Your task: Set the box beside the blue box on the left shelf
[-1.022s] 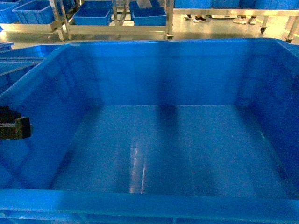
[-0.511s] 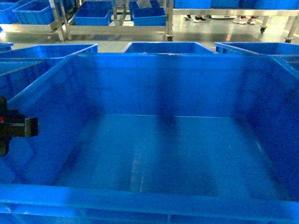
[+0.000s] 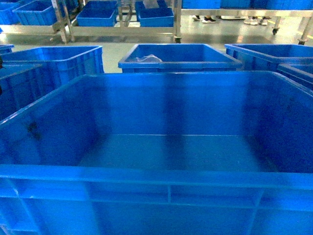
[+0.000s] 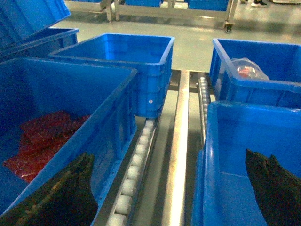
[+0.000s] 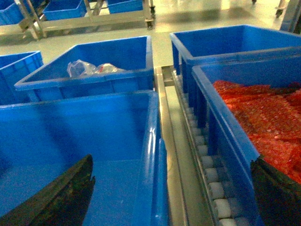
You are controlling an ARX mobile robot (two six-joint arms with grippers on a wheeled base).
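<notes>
The box [image 3: 146, 174], a large bright-blue crate with nothing in it, fills the head view right in front of me. In the left wrist view its left wall [image 4: 211, 141] rises beside a roller rail [image 4: 141, 150]. My left gripper [image 4: 168, 155] is open and spans that wall and the rail, one finger [image 4: 273, 188] inside the box. Just left stands a blue box [image 4: 94, 94] holding red material. My right gripper [image 5: 171, 160] is open across the box's right wall [image 5: 153, 141], one finger [image 5: 61, 197] inside. Neither gripper shows in the head view.
Right of the box stands another blue crate [image 5: 221, 108] full of red material, with a roller rail [image 5: 207, 165] between. Further crates sit behind, one holding a plastic bag [image 3: 146, 58]. Metal racks with crates [image 3: 98, 19] line the far floor.
In the head view the box has sunk, and the crates behind it have come into sight. My left gripper, seen at the left edge earlier, has left that view.
</notes>
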